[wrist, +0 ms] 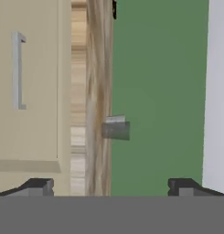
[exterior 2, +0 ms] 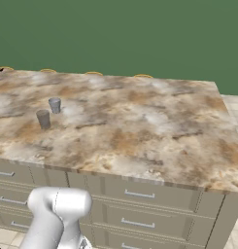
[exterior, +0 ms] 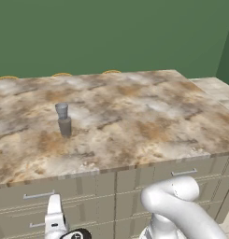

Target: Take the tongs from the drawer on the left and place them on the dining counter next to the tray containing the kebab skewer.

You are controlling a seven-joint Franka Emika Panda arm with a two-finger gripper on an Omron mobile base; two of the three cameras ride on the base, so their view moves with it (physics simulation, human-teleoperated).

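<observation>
Tool [wrist: 111, 187]: fingers spread wide, holding nothing, rolled sideways in front of the cabinet.
Drawer [wrist: 26, 87]: shut, bar handle [wrist: 17, 71] ahead of one fingertip.
Table [exterior: 134, 116]: two grey cups [exterior: 64, 119] standing near its left side.

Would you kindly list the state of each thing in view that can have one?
hand: open, fingertips wide apart, holding nothing.
top left drawer: shut, handle untouched.
top right drawer: shut.
grey shakers: two, both upright on the dining counter, standing close together.
</observation>
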